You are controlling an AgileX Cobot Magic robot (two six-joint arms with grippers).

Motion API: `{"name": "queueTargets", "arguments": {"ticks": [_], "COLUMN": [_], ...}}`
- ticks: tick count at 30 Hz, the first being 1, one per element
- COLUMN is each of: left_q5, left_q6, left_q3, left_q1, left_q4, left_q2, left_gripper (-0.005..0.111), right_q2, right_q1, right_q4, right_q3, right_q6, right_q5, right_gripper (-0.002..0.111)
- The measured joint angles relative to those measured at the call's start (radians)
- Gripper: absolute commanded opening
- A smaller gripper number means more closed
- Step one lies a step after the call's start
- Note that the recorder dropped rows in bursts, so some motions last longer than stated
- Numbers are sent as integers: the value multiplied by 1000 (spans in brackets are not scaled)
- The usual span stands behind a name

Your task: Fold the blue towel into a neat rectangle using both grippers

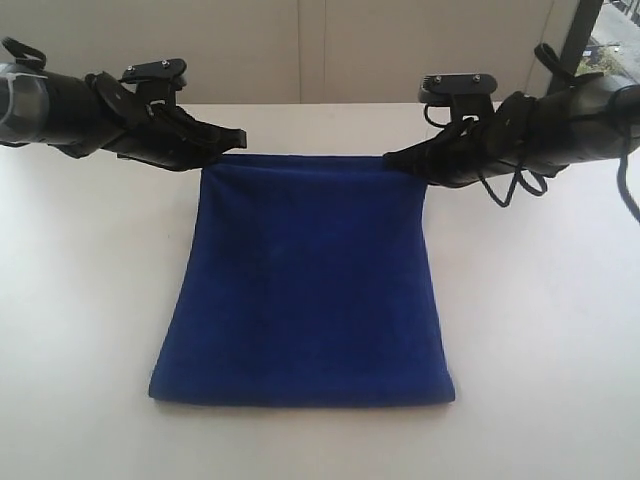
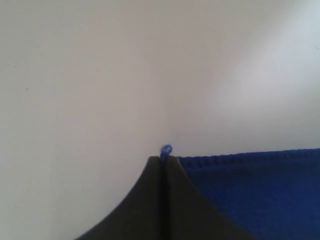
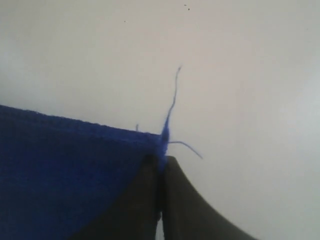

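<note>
I am holding the blue towel [image 1: 305, 290] by its two far corners, one in each gripper. My left gripper [image 1: 236, 139] is pinching the far left corner, its fingers closed on the cloth with a slight gap between them; in the left wrist view a small blue loop [image 2: 166, 149] is poking out just past the tips. My right gripper [image 1: 393, 158] is clamping the far right corner the same way, fingers closed tight on the cloth, and in the right wrist view a few loose threads [image 3: 173, 97] are sticking out from that corner beyond the tips.

The towel is lying in the middle of the white table [image 1: 80, 320], spreading from the held edge toward the near side, where it is getting wider. Its near edge is looking rounded and thick, like a fold. The edge between my two grippers is running straight and taut. I cannot tell whether that held edge is touching the table or hanging just above it.
</note>
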Motion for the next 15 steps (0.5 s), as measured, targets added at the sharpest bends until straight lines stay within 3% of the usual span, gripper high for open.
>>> {"name": "queueTargets", "arguments": {"ticks": [3, 9, 15], "left_q5": [-4, -23, -29], "left_q6": [0, 0, 2], "left_q3": [0, 0, 0], "left_q1": [0, 0, 0], "left_q4": [0, 0, 0], "left_q2": [2, 4, 4], "left_gripper": [8, 41, 47], "right_q2": [7, 13, 13], "right_q1": [0, 0, 0], "right_q4": [0, 0, 0], "right_q3": [0, 0, 0], "right_q6": [0, 0, 0], "right_q5": [-6, -15, -30], "right_gripper": [1, 23, 48]}}
